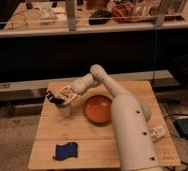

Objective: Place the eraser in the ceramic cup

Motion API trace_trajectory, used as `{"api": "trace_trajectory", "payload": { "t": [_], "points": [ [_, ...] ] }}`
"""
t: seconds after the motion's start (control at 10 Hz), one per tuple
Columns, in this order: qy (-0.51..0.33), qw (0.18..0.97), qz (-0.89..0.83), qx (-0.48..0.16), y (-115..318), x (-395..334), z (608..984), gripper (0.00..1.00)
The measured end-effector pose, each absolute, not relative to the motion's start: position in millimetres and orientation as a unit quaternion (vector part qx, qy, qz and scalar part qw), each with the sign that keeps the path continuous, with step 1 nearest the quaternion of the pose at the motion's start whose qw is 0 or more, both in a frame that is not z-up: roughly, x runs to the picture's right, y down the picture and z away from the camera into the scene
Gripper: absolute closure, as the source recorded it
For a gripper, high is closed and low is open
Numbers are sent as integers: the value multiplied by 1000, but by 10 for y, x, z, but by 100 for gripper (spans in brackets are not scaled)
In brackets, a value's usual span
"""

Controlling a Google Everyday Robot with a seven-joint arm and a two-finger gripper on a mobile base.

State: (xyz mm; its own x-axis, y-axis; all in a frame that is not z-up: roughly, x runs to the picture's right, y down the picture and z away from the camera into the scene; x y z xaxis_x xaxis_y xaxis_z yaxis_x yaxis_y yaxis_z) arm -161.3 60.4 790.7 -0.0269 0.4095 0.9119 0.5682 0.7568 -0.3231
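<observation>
Wooden tabletop (pixel 94 135) is carrying a wide orange-brown bowl (pixel 98 109) and blue cloth (pixel 66 150). White two-finger gripper (pixel 62 97) is hovering over the small whitish ceramic cup (pixel 64 109), dark block eraser (pixel 54 97) at its fingers; grip state unclear, cannot tell.

Orange-brown bowl (pixel 97 109) mid wooden table (pixel 87 136), blue cloth (pixel 66 150) near its front-left corner.

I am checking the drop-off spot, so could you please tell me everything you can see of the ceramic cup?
The ceramic cup is a small, plain, whitish cup with no visible handle, standing upright on the wooden table near its far left part, left of the orange-brown bowl and apart from it. Only its lower body shows: the end effector sits right over its mouth, hiding the rim. A dark block, apparently the eraser, shows at the end effector just above the cup. Whether it touches the cup cannot be told.
</observation>
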Motion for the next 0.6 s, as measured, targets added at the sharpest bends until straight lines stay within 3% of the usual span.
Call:
{"api": "trace_trajectory", "payload": {
  "t": [0.2, 0.6],
  "points": [
    [-713, 611, -62, -339, 593, -1560, 7911, 24],
    [-711, 613, -70, -338, 566, -1621, 7876, 20]
  ]
}}
